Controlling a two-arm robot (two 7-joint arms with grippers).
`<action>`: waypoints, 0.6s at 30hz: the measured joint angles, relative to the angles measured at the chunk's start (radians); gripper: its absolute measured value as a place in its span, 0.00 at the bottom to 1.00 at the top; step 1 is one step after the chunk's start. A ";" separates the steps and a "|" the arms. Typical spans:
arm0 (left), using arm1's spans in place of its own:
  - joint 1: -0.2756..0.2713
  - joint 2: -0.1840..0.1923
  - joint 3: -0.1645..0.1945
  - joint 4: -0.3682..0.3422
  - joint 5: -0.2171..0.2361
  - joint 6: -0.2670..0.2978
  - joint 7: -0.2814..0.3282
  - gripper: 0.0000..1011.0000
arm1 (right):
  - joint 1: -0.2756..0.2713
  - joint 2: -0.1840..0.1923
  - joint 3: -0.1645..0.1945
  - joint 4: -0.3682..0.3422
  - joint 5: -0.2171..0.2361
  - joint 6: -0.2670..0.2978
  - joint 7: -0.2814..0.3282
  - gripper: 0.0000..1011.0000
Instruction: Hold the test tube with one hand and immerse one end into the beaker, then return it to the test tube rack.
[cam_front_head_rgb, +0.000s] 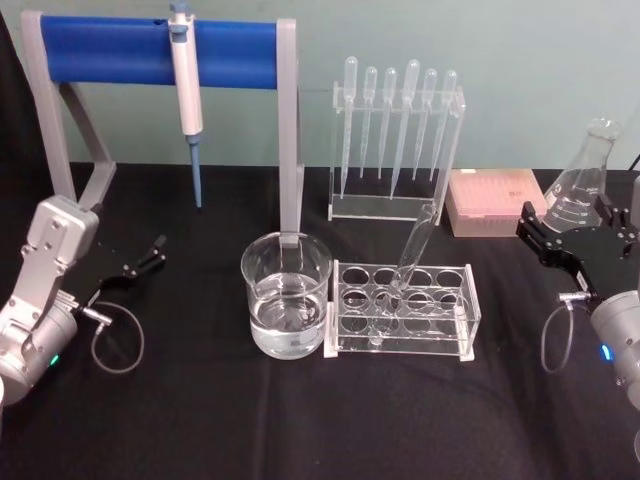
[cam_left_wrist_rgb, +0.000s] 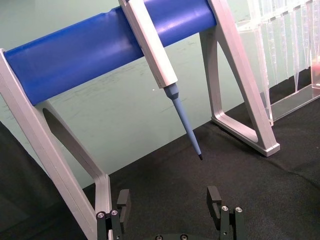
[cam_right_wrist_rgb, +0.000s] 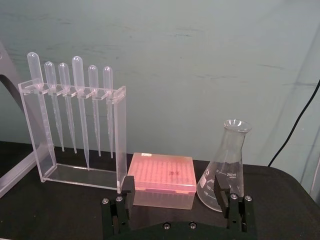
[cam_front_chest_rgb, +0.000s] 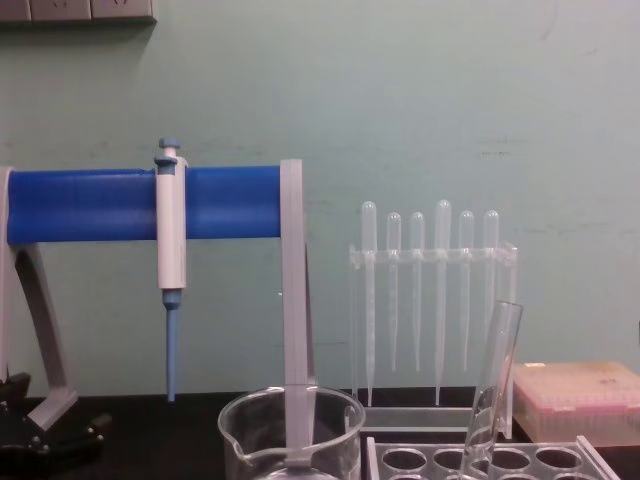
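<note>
both end effectors, left (cam_front_head_rgb: 150, 252) and right (cam_front_head_rgb: 535, 232), spread; one test tube (cam_front_head_rgb: 408, 262), one beaker (cam_front_head_rgb: 286, 295).

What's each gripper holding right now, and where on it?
Nothing. The left gripper and the right gripper are both open and empty; the test tube leans in its rack.

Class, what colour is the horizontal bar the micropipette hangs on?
Blue, on grey legs. The bar shows best in the left wrist view, with the micropipette across it.
</note>
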 joint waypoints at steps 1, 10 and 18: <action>0.000 0.000 0.000 0.000 0.000 0.000 0.000 0.99 | 0.000 0.000 0.000 0.000 0.000 0.000 0.000 0.99; 0.000 0.000 0.000 0.000 0.000 0.000 0.000 0.99 | 0.001 0.001 -0.001 0.001 0.000 0.001 -0.001 0.99; 0.000 0.000 0.000 0.000 0.000 0.000 0.000 0.99 | 0.001 0.001 -0.002 0.002 0.000 0.002 -0.002 0.99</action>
